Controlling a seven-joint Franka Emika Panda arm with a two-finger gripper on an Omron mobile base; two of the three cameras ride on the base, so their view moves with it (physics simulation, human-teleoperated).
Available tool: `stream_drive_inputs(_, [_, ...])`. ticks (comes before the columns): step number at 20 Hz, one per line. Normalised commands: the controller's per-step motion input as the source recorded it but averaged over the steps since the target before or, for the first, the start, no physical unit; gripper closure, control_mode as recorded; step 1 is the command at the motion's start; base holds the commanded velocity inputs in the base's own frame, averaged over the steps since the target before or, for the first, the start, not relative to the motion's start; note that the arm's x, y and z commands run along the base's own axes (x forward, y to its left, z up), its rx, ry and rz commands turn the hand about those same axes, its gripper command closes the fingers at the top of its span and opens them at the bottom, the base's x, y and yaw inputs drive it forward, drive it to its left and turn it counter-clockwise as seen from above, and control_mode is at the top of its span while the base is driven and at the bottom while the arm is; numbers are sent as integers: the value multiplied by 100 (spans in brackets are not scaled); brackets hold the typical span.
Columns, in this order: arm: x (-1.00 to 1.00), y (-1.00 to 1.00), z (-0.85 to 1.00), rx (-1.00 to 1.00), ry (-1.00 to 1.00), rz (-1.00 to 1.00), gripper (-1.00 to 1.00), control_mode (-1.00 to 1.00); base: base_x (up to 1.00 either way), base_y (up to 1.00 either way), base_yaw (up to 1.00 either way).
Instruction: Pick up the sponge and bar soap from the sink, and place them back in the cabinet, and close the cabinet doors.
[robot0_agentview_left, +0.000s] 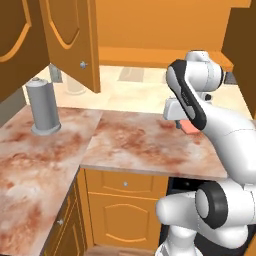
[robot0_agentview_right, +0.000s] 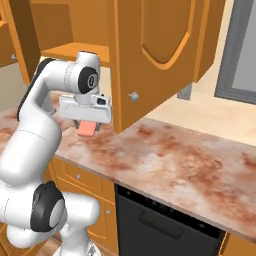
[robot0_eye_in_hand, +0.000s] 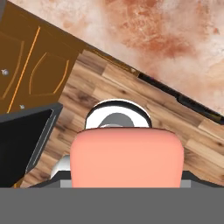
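The soap (robot0_agentview_right: 87, 128) sits between the jaws, above the floor — in front of the table's front edge. A door (robot0_agentview_right: 150, 55) hangs open just beside it, shelf (robot0_agentview_right: 75, 50) behind. A canister (robot0_agentview_left: 44, 107) stands on the table's left wing — a dishwasher (robot0_agentview_right: 165, 220) lies under the table.

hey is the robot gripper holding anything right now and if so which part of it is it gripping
Yes. The gripper holds the bar soap by its upper part; the lower part hangs free below the fingers, above the floor.
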Motion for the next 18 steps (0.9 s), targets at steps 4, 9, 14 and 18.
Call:
stream_drive_inputs(4, [0, 0, 0, 0, 0, 0, 100, 100, 50, 1, 11])
stream_drive_inputs(9, [0, 0, 0, 0, 0, 0, 100, 100, 37, 11, 9])
stream_drive_inputs(14, [0, 0, 0, 0, 0, 0, 100, 100, 33, 22, 7])
stream_drive_inputs(18, [0, 0, 0, 0, 0, 0, 100, 100, 30, 30, 6])
